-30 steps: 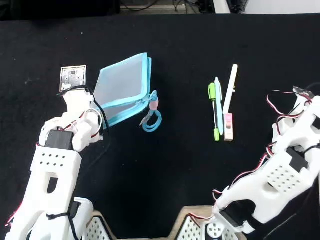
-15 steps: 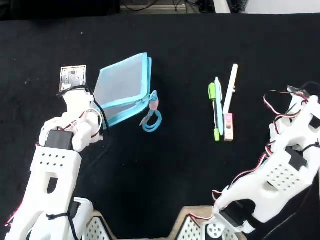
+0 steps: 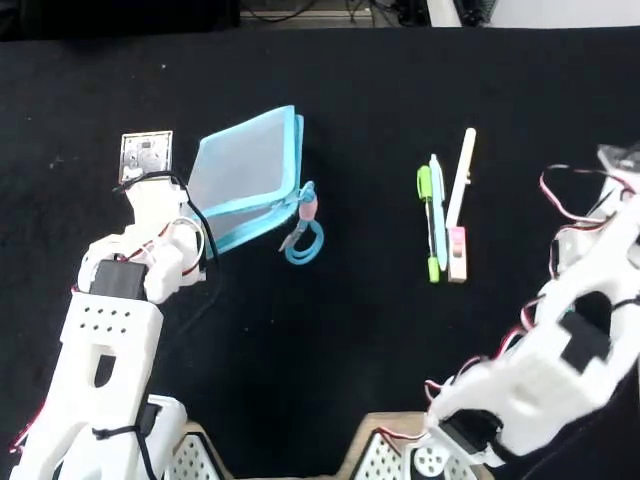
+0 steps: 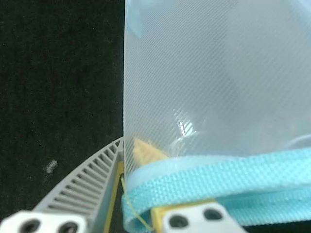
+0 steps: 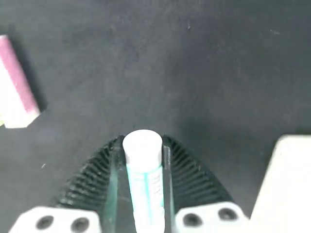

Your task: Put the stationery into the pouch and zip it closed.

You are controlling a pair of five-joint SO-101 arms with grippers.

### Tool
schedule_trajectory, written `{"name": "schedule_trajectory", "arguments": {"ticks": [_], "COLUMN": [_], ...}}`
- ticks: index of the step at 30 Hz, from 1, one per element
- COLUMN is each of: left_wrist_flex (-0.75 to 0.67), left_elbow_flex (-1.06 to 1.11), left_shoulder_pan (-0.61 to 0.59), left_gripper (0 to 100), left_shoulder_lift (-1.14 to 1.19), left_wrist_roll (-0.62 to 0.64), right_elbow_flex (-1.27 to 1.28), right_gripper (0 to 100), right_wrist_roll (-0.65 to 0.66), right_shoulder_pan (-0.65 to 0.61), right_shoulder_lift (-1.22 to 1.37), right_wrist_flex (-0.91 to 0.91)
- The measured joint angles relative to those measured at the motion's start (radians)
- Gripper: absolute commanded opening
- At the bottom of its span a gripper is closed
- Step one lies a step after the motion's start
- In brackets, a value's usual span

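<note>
While the left end effector is clamped on the teal-bound corner of the pouch, the right end effector is closed round a teal-and-white stick, whose blunt end shows at the fingertips. From the right arm the pouch lies well off to the left across the table, with the eraser and a row of three pens between. The zipped edge and zip pull face that arm, so I judge the held stick must travel leftward and enter crosswise to that edge.
</note>
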Motion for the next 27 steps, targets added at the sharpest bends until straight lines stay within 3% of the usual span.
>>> {"name": "schedule_trajectory", "arguments": {"ticks": [10, 20, 27], "left_wrist_flex": [0.000, 0.164, 0.239], "left_elbow_flex": [0.000, -0.143, -0.308], "left_shoulder_pan": [0.000, 0.000, -0.031], "left_gripper": [3, 3, 3], "left_shoulder_lift": [0.000, 0.012, 0.014], "left_wrist_roll": [0.000, -0.060, -0.087], "right_elbow_flex": [0.282, 0.468, 0.555], "right_gripper": [1.1, 1.1, 1.1], "right_wrist_roll": [-0.069, -0.358, -0.402], "right_shoulder_pan": [-0.196, -0.634, -0.925], "right_shoulder_lift": [-0.491, -1.103, -1.422], "right_wrist_flex": [0.068, -0.081, -0.279]}}
